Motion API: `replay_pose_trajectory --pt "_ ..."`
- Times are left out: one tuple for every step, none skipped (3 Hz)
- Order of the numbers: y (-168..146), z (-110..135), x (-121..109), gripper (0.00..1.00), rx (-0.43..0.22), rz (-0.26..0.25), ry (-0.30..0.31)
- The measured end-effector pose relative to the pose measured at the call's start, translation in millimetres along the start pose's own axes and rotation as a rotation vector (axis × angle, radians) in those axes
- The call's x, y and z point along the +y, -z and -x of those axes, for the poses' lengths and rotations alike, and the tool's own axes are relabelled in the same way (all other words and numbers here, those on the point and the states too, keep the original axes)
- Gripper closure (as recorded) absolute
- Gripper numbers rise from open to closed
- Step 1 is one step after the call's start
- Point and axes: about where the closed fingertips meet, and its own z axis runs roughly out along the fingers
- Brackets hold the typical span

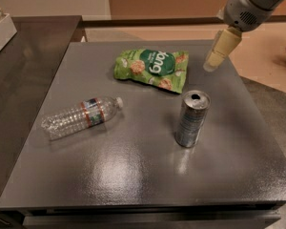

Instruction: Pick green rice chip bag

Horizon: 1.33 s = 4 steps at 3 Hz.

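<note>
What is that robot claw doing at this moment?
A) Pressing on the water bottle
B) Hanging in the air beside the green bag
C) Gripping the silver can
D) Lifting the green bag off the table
B: the gripper hangs over the far side of the table, just picture-right of the green rice chip bag with a gap between them. The can and the water bottle sit apart from it.

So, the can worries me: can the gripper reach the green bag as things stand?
Probably yes. The gripper hangs just right of the bag, nothing between them; the can stands nearer the camera, clear of that path.
</note>
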Motion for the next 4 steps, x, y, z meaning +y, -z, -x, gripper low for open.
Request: replay_pose_trajectory --pt "-29 19 -9 0.0 -0.01 0.013 -0.02" --pt "-53 40 -2 0.0 -0.023 0.054 -0.039" --pt "-72 61 18 0.0 -0.039 0.118 -0.039" --pt "-90 82 38 0.0 -0.056 0.163 -0.031"
